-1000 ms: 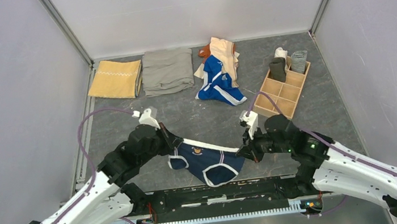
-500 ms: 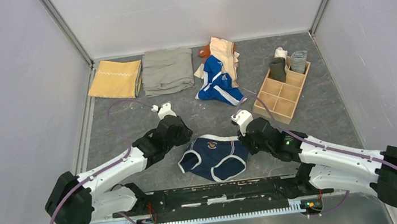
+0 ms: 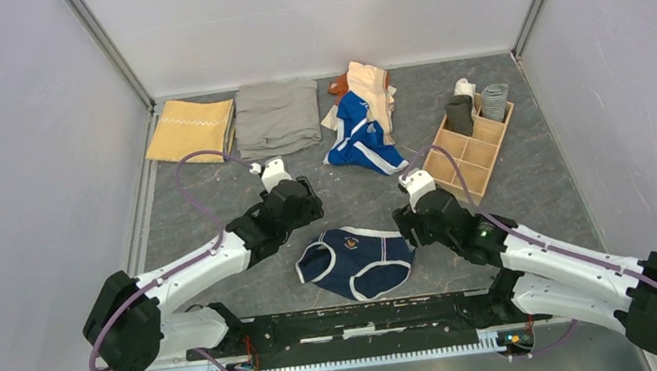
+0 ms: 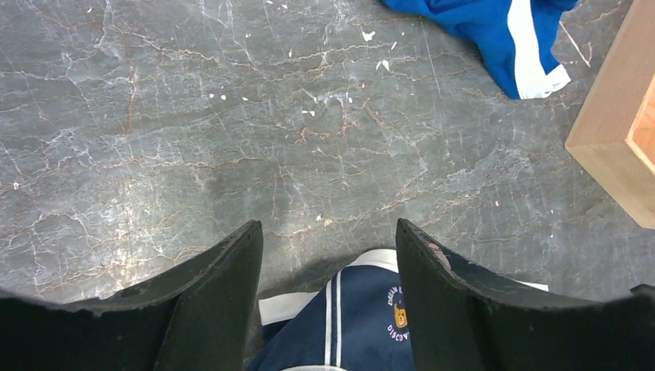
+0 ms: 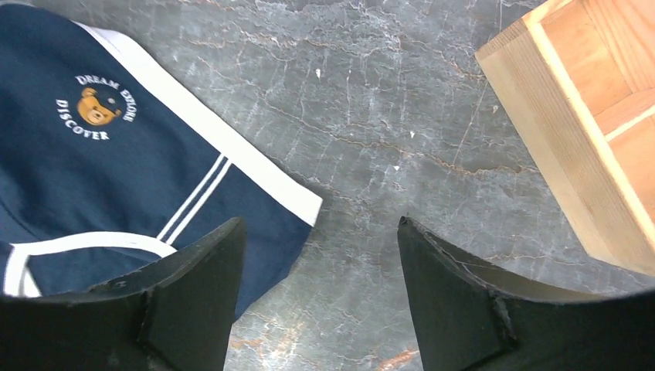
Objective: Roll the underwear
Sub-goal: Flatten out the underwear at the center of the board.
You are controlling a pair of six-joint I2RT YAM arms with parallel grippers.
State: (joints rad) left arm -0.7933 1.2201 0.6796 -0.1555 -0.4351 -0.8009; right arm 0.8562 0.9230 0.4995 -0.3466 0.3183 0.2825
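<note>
The navy underwear (image 3: 356,261) with white trim lies flat on the table near the front edge, waistband toward the back. My left gripper (image 3: 302,215) is open just above its upper left corner. In the left wrist view the waistband and bear logo (image 4: 363,317) show low between the spread jaws (image 4: 326,226). My right gripper (image 3: 412,225) is open over bare table by the right waistband corner; in the right wrist view the underwear (image 5: 116,154) lies left of the jaws (image 5: 319,222). Neither gripper holds anything.
A bright blue piece (image 3: 360,139) and a peach piece (image 3: 372,90) lie heaped at the back centre. A wooden divided box (image 3: 470,151) with rolled items stands to the right, close to my right gripper. Folded mustard (image 3: 191,131) and grey-khaki cloths (image 3: 277,116) lie at the back left.
Both grippers, shut on the underwear's waistband corners and holding it stretched, carried it slightly back, laid it down and opened. The underwear now rests flat and free.
</note>
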